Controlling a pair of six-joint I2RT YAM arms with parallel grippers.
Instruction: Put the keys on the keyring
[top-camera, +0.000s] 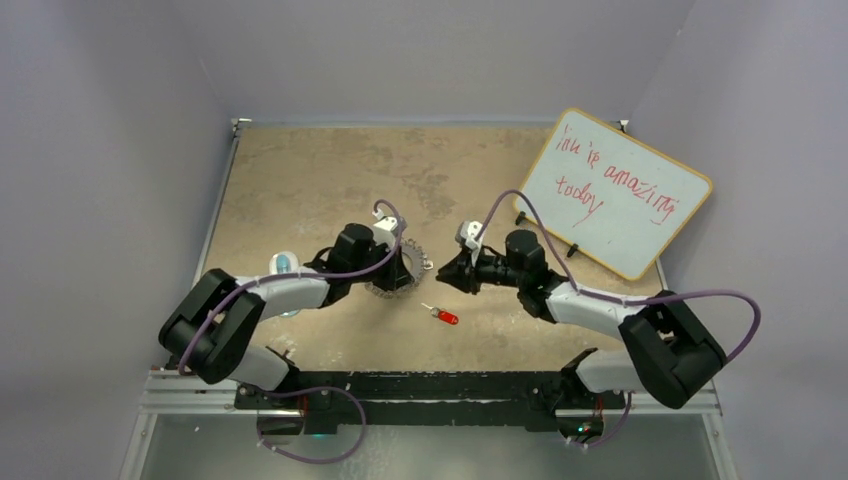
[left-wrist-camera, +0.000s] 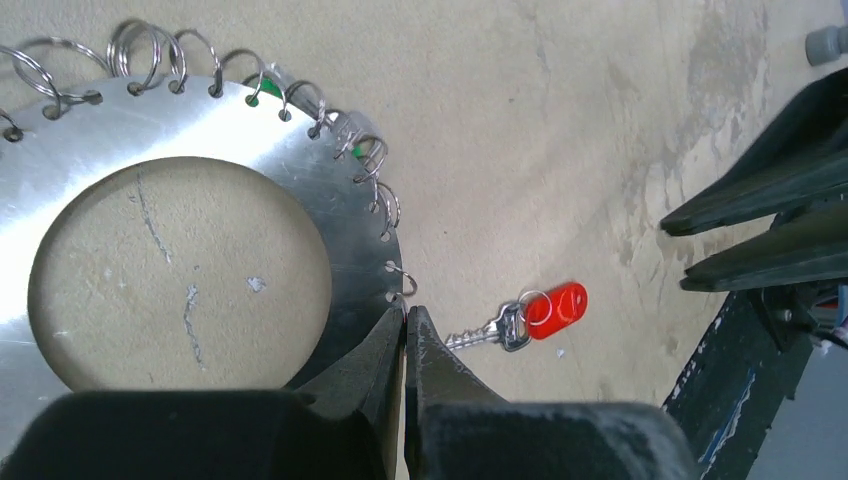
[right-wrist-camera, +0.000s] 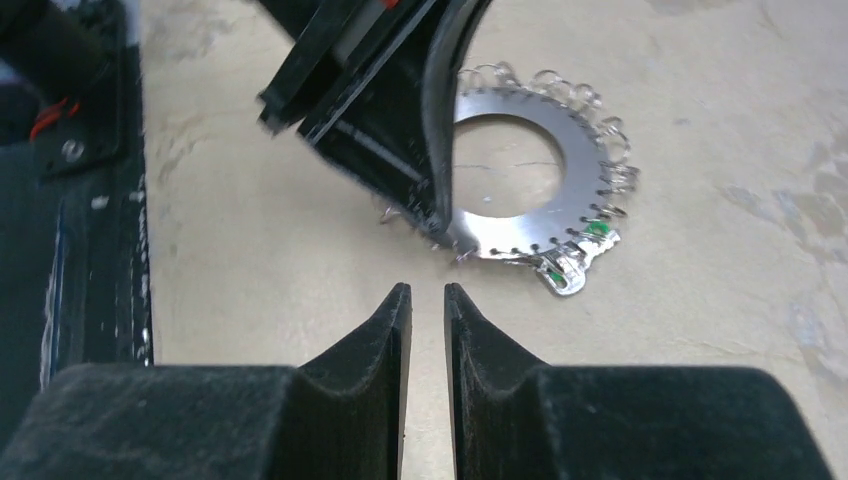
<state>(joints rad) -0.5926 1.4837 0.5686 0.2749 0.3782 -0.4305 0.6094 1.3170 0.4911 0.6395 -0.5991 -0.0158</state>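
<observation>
The keyring (left-wrist-camera: 200, 130) lies flat on the tan table, a wide silvery disc with small wire loops round its rim; it also shows under the left arm (top-camera: 404, 272) and in the right wrist view (right-wrist-camera: 585, 165). My left gripper (left-wrist-camera: 405, 312) is shut, its tips pinching a small loop at the ring's rim (top-camera: 385, 280). A key with a red head (left-wrist-camera: 556, 309) lies loose on the table just right of those tips (top-camera: 445, 316). A green-headed key (right-wrist-camera: 583, 250) hangs at the ring's rim. My right gripper (right-wrist-camera: 427, 290) is slightly open and empty, hovering short of the ring (top-camera: 447, 270).
A whiteboard (top-camera: 620, 190) with red writing leans at the back right. A clear bluish object (top-camera: 285, 263) sits beside the left arm's forearm. The right gripper's fingers (left-wrist-camera: 760, 225) show at the right edge of the left wrist view. The black base rail (top-camera: 420, 385) runs along the near edge.
</observation>
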